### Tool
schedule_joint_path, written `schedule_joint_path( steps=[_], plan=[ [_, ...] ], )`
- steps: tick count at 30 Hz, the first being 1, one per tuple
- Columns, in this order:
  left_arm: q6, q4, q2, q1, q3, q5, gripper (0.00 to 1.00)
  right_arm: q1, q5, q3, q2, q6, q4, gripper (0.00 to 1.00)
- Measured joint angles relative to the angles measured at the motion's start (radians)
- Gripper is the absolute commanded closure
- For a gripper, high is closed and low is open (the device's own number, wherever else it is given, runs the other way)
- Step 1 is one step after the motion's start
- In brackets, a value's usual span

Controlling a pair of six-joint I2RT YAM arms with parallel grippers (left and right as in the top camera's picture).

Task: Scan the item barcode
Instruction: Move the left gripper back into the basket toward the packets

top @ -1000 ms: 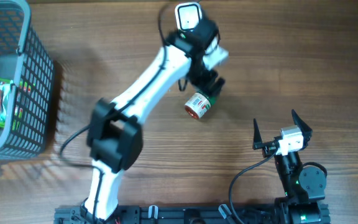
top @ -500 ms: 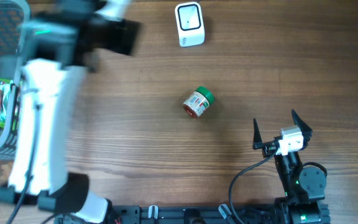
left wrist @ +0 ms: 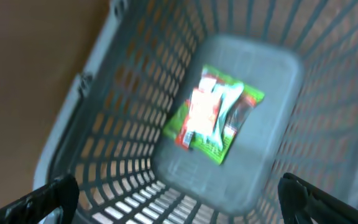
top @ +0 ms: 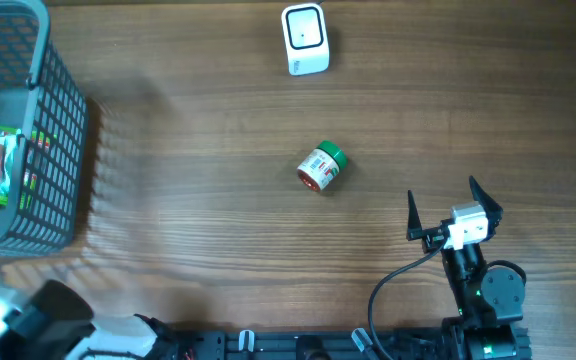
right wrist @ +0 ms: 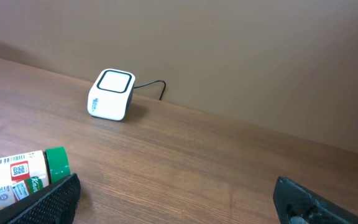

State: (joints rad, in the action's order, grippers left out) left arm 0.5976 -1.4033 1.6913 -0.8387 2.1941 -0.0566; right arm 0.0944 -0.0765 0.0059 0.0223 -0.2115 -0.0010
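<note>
A small jar [top: 320,167] with a green lid is seen lying on its side near the middle of the tabletop [top: 198,210], touched by neither hand. Its lid end is turned toward the far right, its base toward the near left. In the right wrist view a printed code is shown on the label. The white scanner [top: 305,38] is set by the far edge, well apart from the jar, with bare wood between them. Its cable [right wrist: 151,86] is led off behind it.

The right hand [top: 442,195] is held at the near right, its fingers spread as wide as they go and nothing between them. Bare wood lies between it and the jar, which is found to its far left.

The left hand [left wrist: 178,202] is likewise spread fully, with nothing gripped. Only its two tips are seen, at the lower corners of the blurred left wrist view, above the grey basket [top: 63,130]. A green and red packet [left wrist: 213,115] is seen flat on the basket floor. The basket is set at the far left, cut off by the frame edge, and open tabletop is left between its right wall and the jar. Part of the left arm [top: 28,325] is seen, blurred, at the near left corner.
</note>
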Motion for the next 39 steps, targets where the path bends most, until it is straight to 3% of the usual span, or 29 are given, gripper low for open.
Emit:
schedule_joint_path(
  steps=[8,20,39],
  plan=[
    [0.158,-0.067,0.198,-0.086,0.000,-0.082,0.00,0.000,0.000,0.000,0.000,0.000,0.000,0.00],
    [0.214,-0.055,0.340,-0.085,0.000,-0.103,0.00,0.000,0.000,0.000,0.000,0.000,0.000,0.00],
    [0.141,0.306,0.345,0.013,-0.259,-0.117,0.00,0.000,0.000,0.000,0.000,0.000,0.000,0.00]
  ],
)
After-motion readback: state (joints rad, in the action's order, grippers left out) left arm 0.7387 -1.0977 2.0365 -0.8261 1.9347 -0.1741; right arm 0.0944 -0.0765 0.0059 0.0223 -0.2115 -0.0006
